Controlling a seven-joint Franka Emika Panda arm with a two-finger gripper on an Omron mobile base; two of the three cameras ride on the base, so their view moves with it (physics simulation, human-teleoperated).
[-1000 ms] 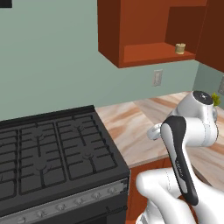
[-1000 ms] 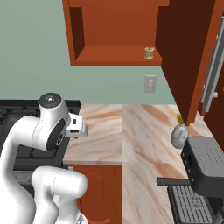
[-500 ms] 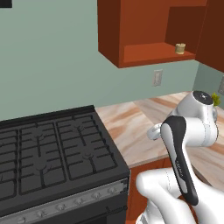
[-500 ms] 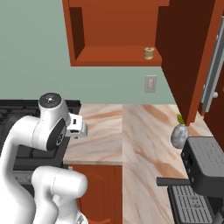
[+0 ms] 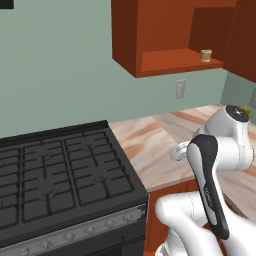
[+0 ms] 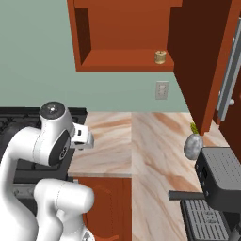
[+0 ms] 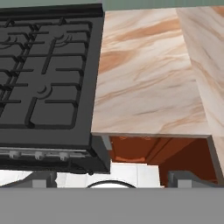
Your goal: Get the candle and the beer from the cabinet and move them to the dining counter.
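Up in the open cabinet the candle stands upright — pincer jaws spread wide, holding nothing

The cabinet stands open, its shelf bare except for the candle near the right end, just beside the opened door. Below, the marble countertop lies bare beside the gas stove. A potted plant and coffee machine crowd the countertop's right edge.
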